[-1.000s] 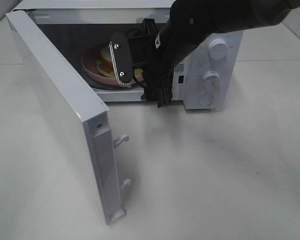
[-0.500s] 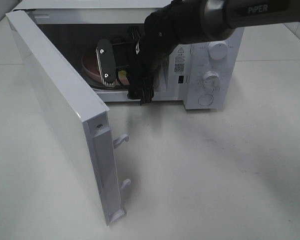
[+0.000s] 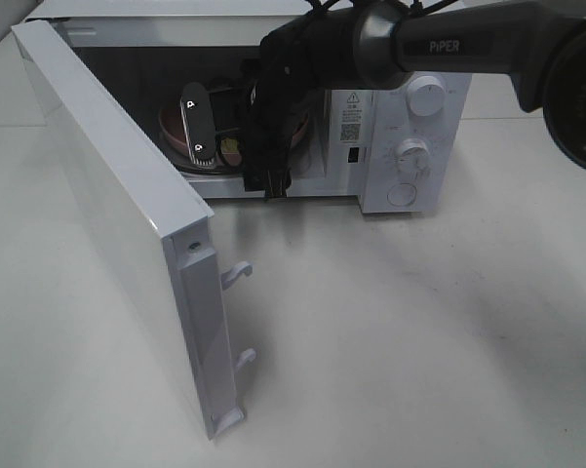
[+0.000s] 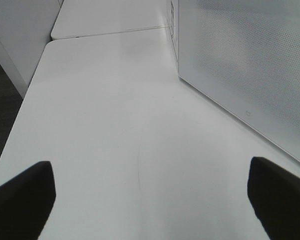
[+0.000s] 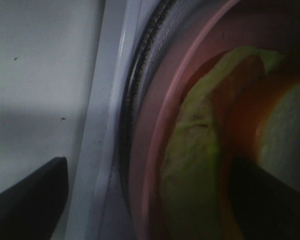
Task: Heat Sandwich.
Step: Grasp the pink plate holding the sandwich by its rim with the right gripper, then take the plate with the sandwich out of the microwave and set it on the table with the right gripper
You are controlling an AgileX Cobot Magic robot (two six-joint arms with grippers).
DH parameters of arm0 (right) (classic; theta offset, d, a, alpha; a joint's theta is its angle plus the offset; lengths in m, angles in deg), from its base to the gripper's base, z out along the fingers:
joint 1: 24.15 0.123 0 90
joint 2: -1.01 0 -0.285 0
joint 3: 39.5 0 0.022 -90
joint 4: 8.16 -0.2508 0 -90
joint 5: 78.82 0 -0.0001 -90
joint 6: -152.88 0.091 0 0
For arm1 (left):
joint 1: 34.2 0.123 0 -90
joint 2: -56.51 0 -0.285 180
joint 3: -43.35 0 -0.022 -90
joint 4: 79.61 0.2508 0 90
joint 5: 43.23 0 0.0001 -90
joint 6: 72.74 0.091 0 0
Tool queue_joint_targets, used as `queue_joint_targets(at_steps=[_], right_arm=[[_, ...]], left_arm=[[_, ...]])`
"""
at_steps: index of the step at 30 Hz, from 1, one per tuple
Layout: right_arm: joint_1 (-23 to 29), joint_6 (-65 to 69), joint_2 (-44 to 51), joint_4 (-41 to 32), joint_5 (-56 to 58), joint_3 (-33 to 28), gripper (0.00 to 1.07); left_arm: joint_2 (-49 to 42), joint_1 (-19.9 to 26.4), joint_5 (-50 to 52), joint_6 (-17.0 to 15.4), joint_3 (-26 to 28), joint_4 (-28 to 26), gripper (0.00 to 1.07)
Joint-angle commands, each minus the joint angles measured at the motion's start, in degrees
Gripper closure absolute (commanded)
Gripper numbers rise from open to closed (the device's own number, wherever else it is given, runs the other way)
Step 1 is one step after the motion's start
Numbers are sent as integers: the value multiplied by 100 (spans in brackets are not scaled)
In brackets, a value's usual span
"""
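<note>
Black right end effector (image 5: 150, 200) has swung left inside the microwave (image 3: 439, 190), spread wide over the sandwich (image 5: 197, 165) and pink plate (image 5: 157, 145).

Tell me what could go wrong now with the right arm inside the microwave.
The open right gripper straddles the pink plate rim, one finger over the sandwich; pulling back could snag and drag either. The right arm fills the doorway, so swinging the microwave door shut before it clears would likely strike it.
</note>
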Motion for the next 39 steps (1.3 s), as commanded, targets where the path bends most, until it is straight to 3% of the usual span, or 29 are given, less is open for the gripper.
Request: queue_joint_targets(at_steps=[1, 11, 14, 18, 19, 20, 21, 24, 39], right_arm=[[-57, 11, -109, 40, 80, 160, 24], [-120, -23, -246, -155, 103, 229, 30], [-120, -23, -252, -218, 86, 229, 39], [-120, -23, -252, -252, 103, 229, 58], [-120, -17, -252, -275, 103, 229, 66], [-126, 23, -252, -286, 115, 229, 83], [-126, 23, -252, -286, 115, 229, 83], [-126, 29, -252, -355, 126, 229, 107], [-126, -132, -212, -430, 350, 223, 107]], left_arm=[[-138, -57, 29, -34, -6, 0, 3], [-138, -57, 29, -34, -6, 0, 3], [-138, -57, 29, -34, -6, 0, 3], [-138, -57, 29, -34, -6, 0, 3], [-138, -57, 29, -34, -6, 0, 3], [-138, -57, 29, -34, -6, 0, 3], [-138, -57, 29, -34, -6, 0, 3], [-138, -57, 29, -34, -6, 0, 3], [-138, -57, 29, -34, -6, 0, 3]])
